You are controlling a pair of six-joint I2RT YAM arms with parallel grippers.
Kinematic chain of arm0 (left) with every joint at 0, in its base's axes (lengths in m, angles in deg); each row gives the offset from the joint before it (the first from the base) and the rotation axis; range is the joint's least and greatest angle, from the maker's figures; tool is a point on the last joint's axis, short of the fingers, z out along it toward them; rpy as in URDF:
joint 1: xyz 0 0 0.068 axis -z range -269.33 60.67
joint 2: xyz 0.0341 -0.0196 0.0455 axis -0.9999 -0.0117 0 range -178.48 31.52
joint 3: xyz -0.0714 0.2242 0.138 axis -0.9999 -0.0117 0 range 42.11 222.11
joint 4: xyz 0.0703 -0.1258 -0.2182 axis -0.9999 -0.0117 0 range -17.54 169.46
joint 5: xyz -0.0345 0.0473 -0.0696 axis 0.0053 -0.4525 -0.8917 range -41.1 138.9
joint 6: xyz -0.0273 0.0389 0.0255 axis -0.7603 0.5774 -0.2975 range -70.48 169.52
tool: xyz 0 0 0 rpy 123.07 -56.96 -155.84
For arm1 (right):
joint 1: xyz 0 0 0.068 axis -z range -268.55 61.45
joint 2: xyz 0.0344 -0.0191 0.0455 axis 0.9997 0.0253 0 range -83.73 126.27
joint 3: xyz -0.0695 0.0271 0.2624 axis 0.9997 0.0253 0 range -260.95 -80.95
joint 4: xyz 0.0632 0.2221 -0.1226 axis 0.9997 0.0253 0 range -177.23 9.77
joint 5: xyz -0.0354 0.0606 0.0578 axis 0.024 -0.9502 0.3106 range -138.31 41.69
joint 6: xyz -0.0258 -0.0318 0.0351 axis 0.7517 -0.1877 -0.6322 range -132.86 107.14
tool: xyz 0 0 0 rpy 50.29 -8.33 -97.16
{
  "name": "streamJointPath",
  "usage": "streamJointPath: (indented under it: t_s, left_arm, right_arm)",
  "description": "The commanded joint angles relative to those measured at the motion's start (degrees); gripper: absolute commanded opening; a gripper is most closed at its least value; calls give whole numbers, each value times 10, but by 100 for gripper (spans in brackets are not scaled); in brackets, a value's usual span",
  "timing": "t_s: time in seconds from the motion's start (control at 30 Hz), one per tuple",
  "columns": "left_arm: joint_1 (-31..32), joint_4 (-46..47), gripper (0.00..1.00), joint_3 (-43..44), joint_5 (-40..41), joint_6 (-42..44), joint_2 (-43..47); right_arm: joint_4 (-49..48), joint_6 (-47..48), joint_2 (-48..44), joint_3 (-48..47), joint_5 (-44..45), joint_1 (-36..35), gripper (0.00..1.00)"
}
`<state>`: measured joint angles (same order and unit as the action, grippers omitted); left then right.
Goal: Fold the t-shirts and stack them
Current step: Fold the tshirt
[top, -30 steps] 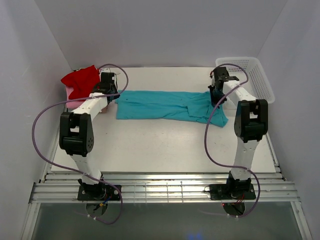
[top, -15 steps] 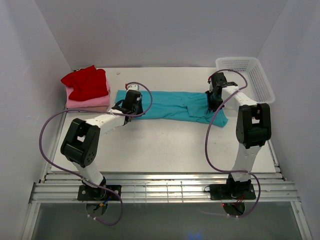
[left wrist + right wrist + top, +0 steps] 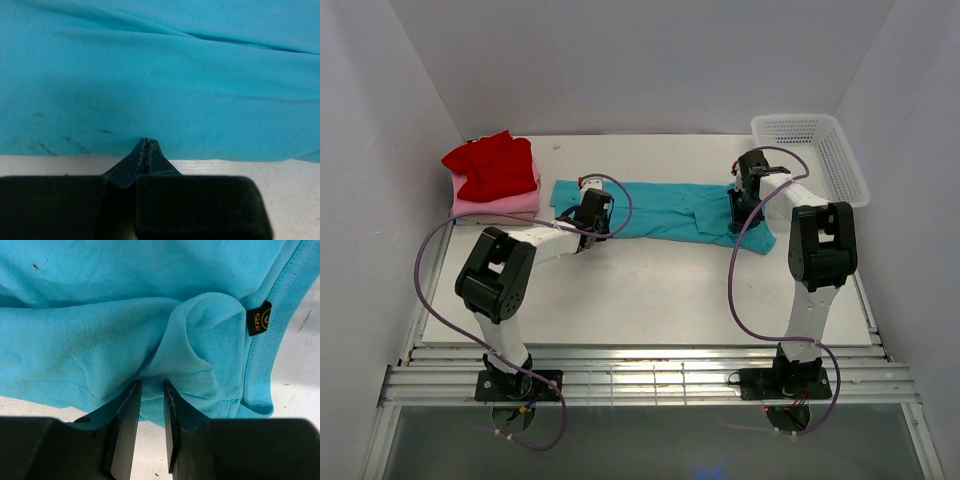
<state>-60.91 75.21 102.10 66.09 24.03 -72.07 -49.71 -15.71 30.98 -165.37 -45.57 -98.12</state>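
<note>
The teal t-shirt [image 3: 660, 208] lies folded into a long strip across the back of the table. My left gripper [image 3: 598, 212] is shut, its tips [image 3: 146, 141] touching the near hem of the shirt [image 3: 160, 75] toward its left end. My right gripper [image 3: 738, 205] is at the shirt's right end, and its jaws [image 3: 152, 382] are closing on a puckered fold of the cloth [image 3: 100, 315] beside the collar and its black size label [image 3: 259, 318]. A folded red shirt [image 3: 490, 165] lies on a pink one [image 3: 505, 205] at the back left. I cannot make out a beige one.
A white mesh basket [image 3: 820, 150] stands at the back right corner, just right of my right arm. White walls close the table on three sides. Purple cables loop off both arms.
My left arm swung from the red and pink stack right to the teal shirt's near-left hem. My right gripper came down toward me onto the shirt's right end.
</note>
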Motion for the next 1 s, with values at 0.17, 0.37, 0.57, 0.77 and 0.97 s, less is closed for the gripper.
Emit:
streamJointPath:
  t_s: [0.17,0.37,0.57,0.77,0.97]
  left_arm:
    - [-6,-9,4,-7,49,0,-24]
    - [-22,0,3,-30,49,0,-14]
    - [-33,7,3,-62,50,2,8]
    - [-36,8,2,-73,43,2,19]
    - [-36,10,1,-73,36,4,18]
  right_arm:
    - [12,1,9,0,-1,-4,8]
    - [22,2,-9,-17,4,-5,8]
    - [56,4,-2,-102,9,-5,8]
    - [97,8,58,-230,5,-5,8]
    - [125,13,155,-364,-20,-5,8]
